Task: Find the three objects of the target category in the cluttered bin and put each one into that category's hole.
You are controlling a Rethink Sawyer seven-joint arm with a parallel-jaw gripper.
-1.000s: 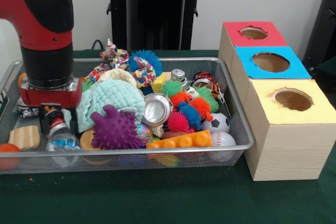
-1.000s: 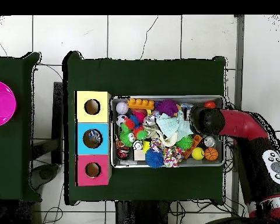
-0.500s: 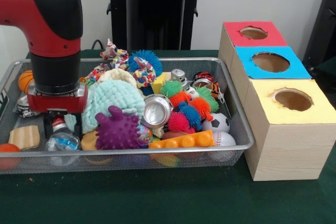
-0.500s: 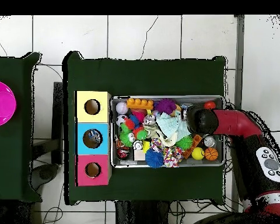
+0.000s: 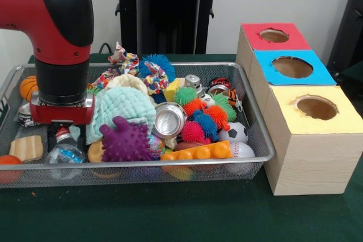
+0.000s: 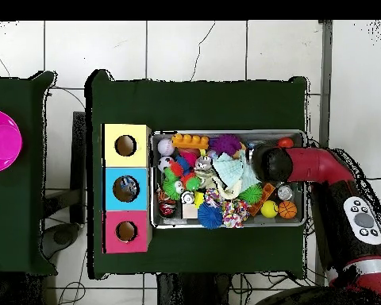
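Down at the left end of the wire mesh bin (image 5: pixel 262 140) in the front view, the red-and-black arm (image 5: pixel 57 32) stands vertical w/ its gripper (image 5: pixel 61 138) low among the toys. The jaws sit either side of a small clear bottle (image 5: pixel 64 150) w/ a blue-and-white label, which lies against the bin's near wall; whether they actually press on it can't be told, since the black fingers are partly hidden behind the bottle's top. Just right of the bottle sits a purple spiky ball (image 5: pixel 126 140), and behind that a pale teal cloth (image 5: pixel 120 105). A silver can (image 5: pixel 169 118) lies on its side near the bin's middle, open end facing the camera, w/ orange, blue, pink and green spiky balls beside it. An orange toy brick (image 5: pixel 195 151) rests along the near wall. To the bin's right, on the green surface (image 5: pixel 170 213), stand three wooden boxes in a row: red top farthest, blue in the middle, yellow nearest. The blue-topped box's hole (image 5: pixel 292 67) is well apart from the gripper. In the overhead view the arm (image 6: pixel 321 171) covers the bin's (image 6: pixel 225 226) right end, opposite the boxes, and the blue box's hole (image 6: pixel 125 188) shows sth inside, too small to tell.
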